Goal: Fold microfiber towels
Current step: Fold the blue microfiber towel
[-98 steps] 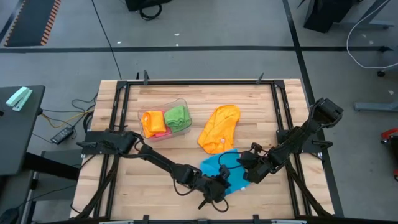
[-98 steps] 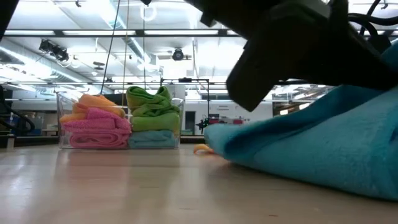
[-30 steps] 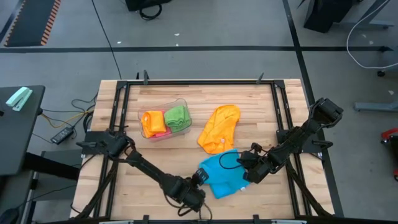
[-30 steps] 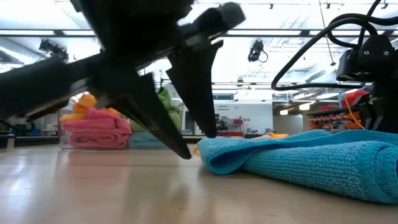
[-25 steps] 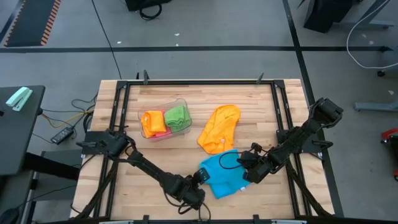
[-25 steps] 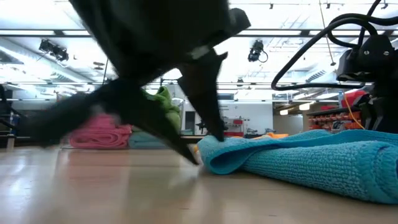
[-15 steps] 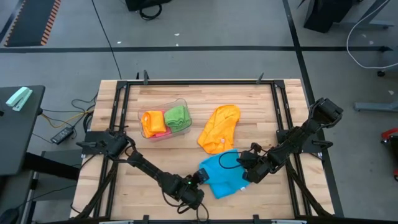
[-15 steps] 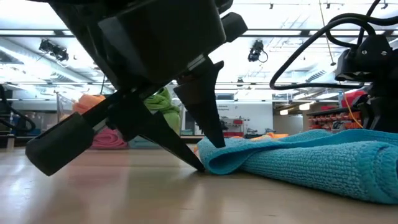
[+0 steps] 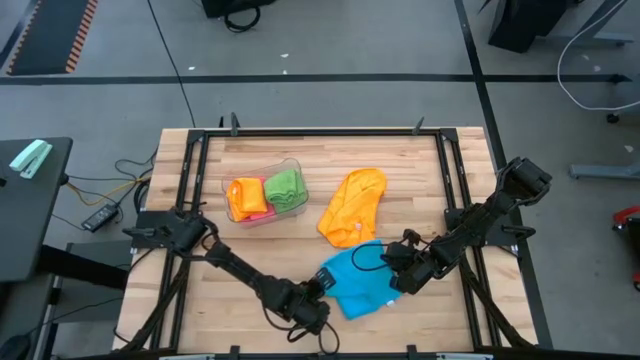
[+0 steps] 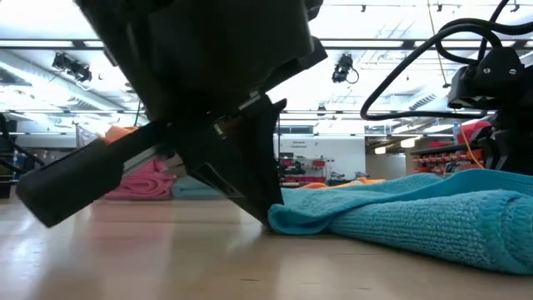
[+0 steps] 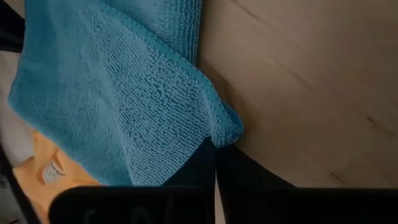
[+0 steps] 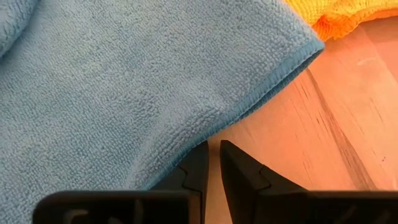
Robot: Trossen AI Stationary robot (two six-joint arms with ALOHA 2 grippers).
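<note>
Only the left pincer grasps the blue towel (image 9: pixel 357 281) — left pincer (image 9: pixel 322 284) at nine o'clock, right pincer (image 9: pixel 393 279) at three o'clock.

Sky-blue towel (image 9: pixel 358 280) – orange towel (image 9: pixel 352 206) beside; green (image 9: pixel 285 187), orange, pink in tub (image 9: pixel 262 172).

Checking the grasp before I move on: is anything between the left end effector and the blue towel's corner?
Nothing visible does. The left end effector is shut on a corner of the blue towel, with bare table beside it. The orange towel lies apart, farther back. The right end effector is at the blue towel's opposite edge.
</note>
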